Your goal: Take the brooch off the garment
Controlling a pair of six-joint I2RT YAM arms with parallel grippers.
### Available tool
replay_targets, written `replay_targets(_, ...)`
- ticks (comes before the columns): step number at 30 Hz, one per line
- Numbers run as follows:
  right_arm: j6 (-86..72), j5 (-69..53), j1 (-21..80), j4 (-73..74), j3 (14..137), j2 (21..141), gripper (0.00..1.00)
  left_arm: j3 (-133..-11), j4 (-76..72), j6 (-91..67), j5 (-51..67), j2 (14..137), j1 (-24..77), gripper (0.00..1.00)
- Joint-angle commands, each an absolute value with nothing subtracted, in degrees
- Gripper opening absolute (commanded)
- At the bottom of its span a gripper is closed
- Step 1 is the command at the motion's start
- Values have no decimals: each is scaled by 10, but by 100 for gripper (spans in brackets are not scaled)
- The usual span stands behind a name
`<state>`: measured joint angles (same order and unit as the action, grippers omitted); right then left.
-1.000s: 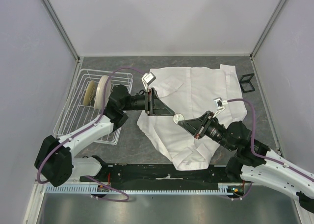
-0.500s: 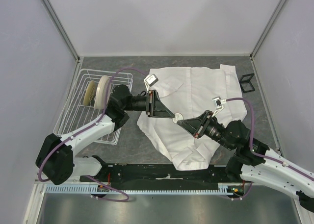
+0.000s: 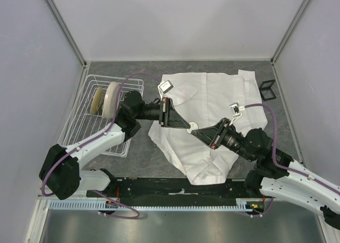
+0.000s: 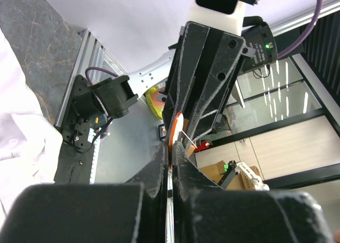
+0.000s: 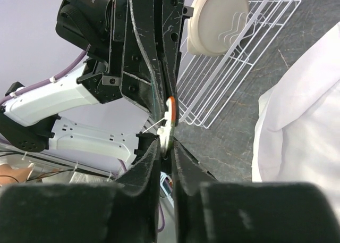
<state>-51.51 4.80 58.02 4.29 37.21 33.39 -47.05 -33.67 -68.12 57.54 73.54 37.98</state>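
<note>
The brooch (image 3: pixel 192 128) is a small round disc held above the garment (image 3: pixel 212 94), a white shirt spread on the table. My two grippers meet tip to tip around it. My left gripper (image 3: pixel 189 126) comes from the left and is shut on the brooch (image 4: pixel 174 127), whose orange edge pokes out past its tips (image 4: pixel 170 147). My right gripper (image 3: pixel 196 131) comes from the right; its jaws stand slightly parted around the brooch's lower edge (image 5: pixel 169 120), with a thin gap showing in the right wrist view (image 5: pixel 168 144).
A white wire rack (image 3: pixel 79 131) holding cream plates (image 3: pixel 106 98) stands at the left, right behind the left arm. A small black wire stand (image 3: pixel 268 90) sits at the shirt's far right. The shirt (image 5: pixel 303 115) covers the table's middle.
My left gripper has moved in on the brooch and shut on it. My right gripper, shut on the brooch before, has parted its jaws a little.
</note>
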Motion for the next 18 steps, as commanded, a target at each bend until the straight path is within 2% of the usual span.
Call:
replay_targets(1, -473, 51, 581, 124, 433, 348, 27, -506, -305, -650, 584, 728, 383, 2)
replay_targets(3, -468, 48, 581, 130, 445, 339, 35, -508, -301, -655, 586, 727, 382, 2)
replay_targets(4, -468, 50, 581, 135, 447, 336, 43, -509, -301, -657, 588, 729, 382, 2)
replay_targets(7, -468, 54, 581, 141, 459, 337, 50, -505, -315, -670, 590, 729, 382, 2)
replay_targets(18, -499, 97, 581, 127, 490, 359, 56, -503, -322, -679, 590, 727, 382, 2)
